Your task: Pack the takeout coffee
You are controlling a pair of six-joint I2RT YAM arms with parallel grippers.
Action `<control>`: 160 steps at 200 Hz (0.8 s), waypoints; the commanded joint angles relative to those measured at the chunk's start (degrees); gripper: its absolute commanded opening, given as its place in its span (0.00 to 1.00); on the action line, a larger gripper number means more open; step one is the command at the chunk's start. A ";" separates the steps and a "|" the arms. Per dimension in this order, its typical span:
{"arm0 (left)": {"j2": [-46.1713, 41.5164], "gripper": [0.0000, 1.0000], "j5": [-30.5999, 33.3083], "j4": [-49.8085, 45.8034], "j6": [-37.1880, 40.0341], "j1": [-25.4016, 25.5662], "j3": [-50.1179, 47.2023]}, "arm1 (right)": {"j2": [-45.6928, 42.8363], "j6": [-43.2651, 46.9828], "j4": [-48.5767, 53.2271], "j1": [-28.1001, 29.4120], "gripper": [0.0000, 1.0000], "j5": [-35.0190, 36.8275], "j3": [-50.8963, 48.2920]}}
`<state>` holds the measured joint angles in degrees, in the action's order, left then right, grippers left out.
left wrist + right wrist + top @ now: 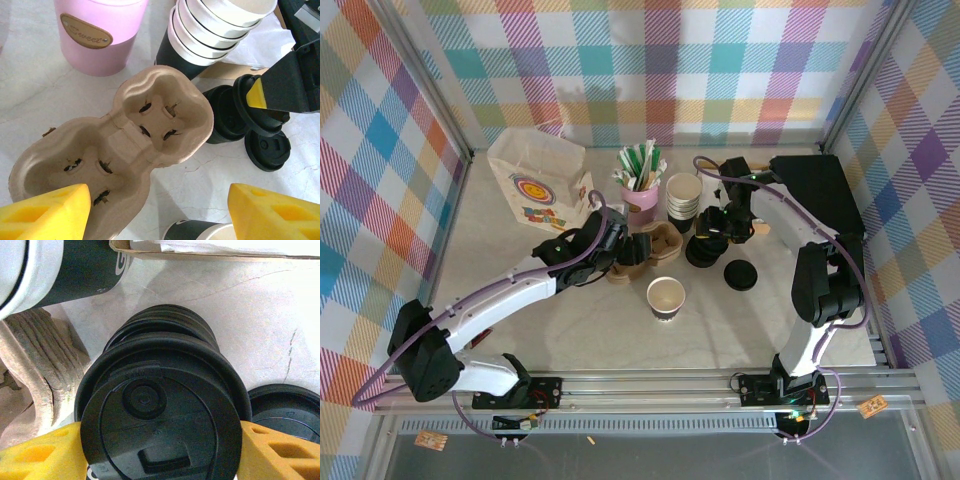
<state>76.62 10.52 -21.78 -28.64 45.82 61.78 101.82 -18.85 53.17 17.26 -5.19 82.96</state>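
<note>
Jaws of the left gripper (pixel 159 200) spread wide above a pulp cup carrier (pixel 150 130), while the right gripper (pixel 160 450) is part open around the top of a stack of black lids (pixel 165 325). The takeout coffee cup (pixel 666 297) stands lidless on the tabletop (pixel 570 330), just in front of the carrier.

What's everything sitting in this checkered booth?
tan paper bag: one, target print, back left.
pink cup of green-white sticks: one, back centre.
cream paper cups: one stack, right of pink cup.
brown moulded cardboard carrier: one, empty, centre.
open paper cup: one, dark sleeve, lidless, before carrier.
black plastic lids: one stack, right of carrier; one loose lid beside it.
left gripper: yellow fingers, open above carrier.
right gripper: yellow fingers, part open around top of lid stack.
</note>
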 commanded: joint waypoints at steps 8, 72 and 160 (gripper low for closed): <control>-2.07 0.72 0.96 -1.55 1.05 -0.21 0.45 | -1.92 -0.48 0.38 0.06 0.67 -0.17 -1.26; -2.57 0.72 1.36 -2.62 1.00 -0.18 0.88 | -1.28 -0.62 -0.21 0.06 0.67 -0.27 -1.18; -4.41 0.72 3.87 -6.26 1.34 -0.27 2.95 | -6.65 0.77 4.48 1.56 0.67 1.64 -1.37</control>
<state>74.46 12.01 -25.45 -28.60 45.80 62.17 100.55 -18.79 53.87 17.67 -4.56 82.06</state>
